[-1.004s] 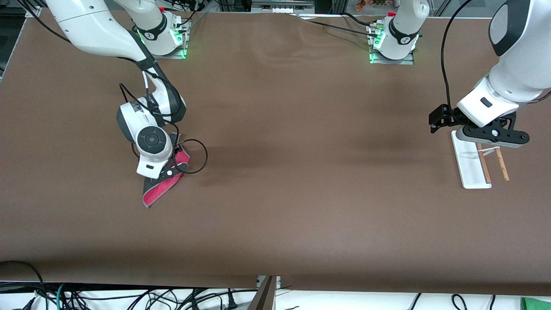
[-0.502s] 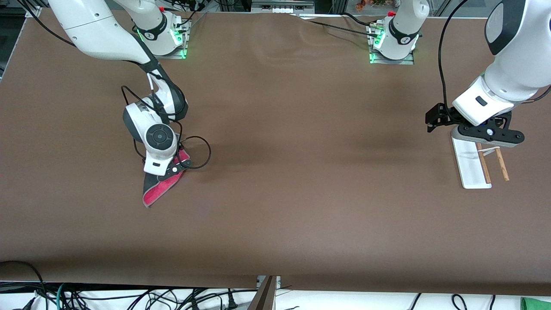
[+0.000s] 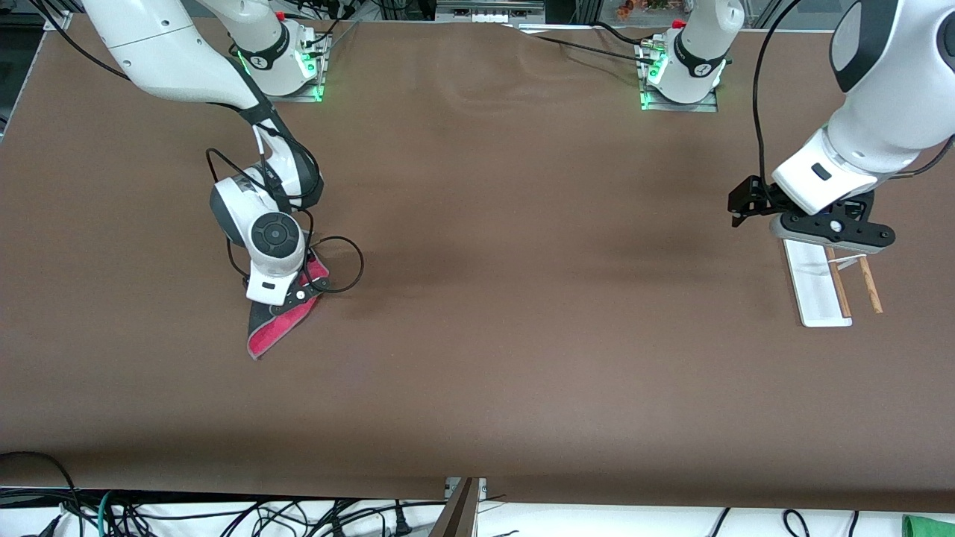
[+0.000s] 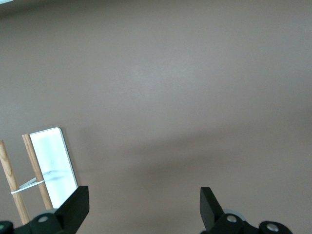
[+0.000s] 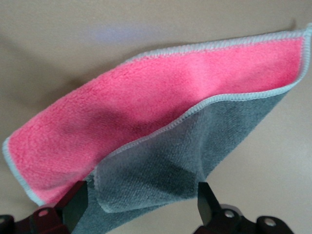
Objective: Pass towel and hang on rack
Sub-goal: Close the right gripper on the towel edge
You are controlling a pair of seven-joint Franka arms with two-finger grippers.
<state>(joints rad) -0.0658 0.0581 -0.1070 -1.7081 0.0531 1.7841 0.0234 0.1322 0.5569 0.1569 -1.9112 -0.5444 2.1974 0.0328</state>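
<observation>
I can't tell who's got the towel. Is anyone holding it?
Nothing is held. Right gripper is open over the towel, left gripper open over the rack.

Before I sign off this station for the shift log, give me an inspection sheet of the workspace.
Surface: brown table, cloth-covered, faint wrinkles near the bases.
Job's things: towel lies folded over, pink and grey both showing, toward the right arm's end; rack, white base with two wooden rods, toward the left arm's end, nothing hung on it.
Clutter: nothing seen.
Grippers: right gripper open, low over the towel; left gripper open, over the rack's end.
Cables: black cable looped beside the right wrist; loose cables below the table edge.
Surroundings: arm bases with green lights.
</observation>
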